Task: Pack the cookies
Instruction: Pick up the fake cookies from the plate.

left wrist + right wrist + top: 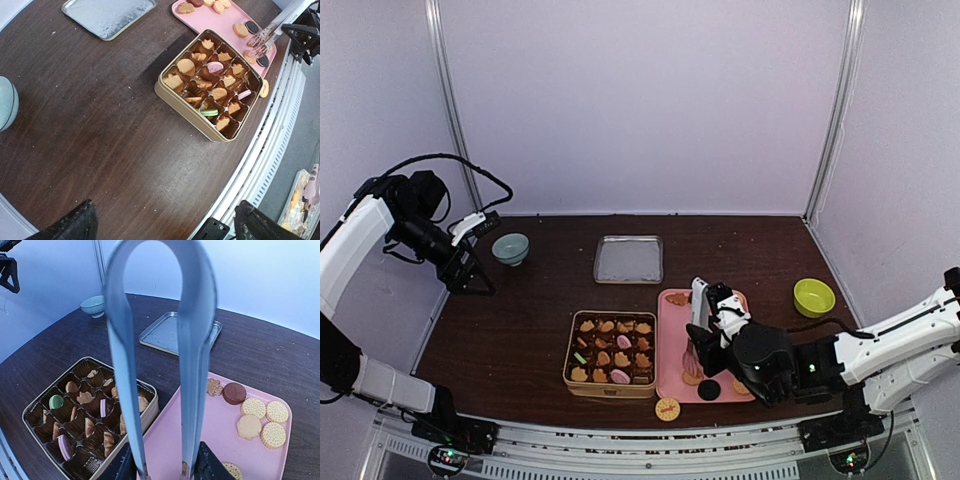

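Note:
A gold tin (611,353) of brown paper cups holds several tan, pink and green cookies (186,66); it also shows in the right wrist view (90,415). More cookies (255,407) lie on the pink tray (672,315), among them a black one (709,390). My right gripper (708,338) is shut on metal tongs (195,340), whose tips point down over the tray's near left part (260,44). I cannot tell if the tips hold a cookie. My left gripper (470,272) is open and empty, high at the far left.
A metal tray (629,258) lies behind the tin. A pale blue bowl (510,247) stands at the back left, a green bowl (814,296) at the right. One tan cookie (667,409) lies on the table's near edge.

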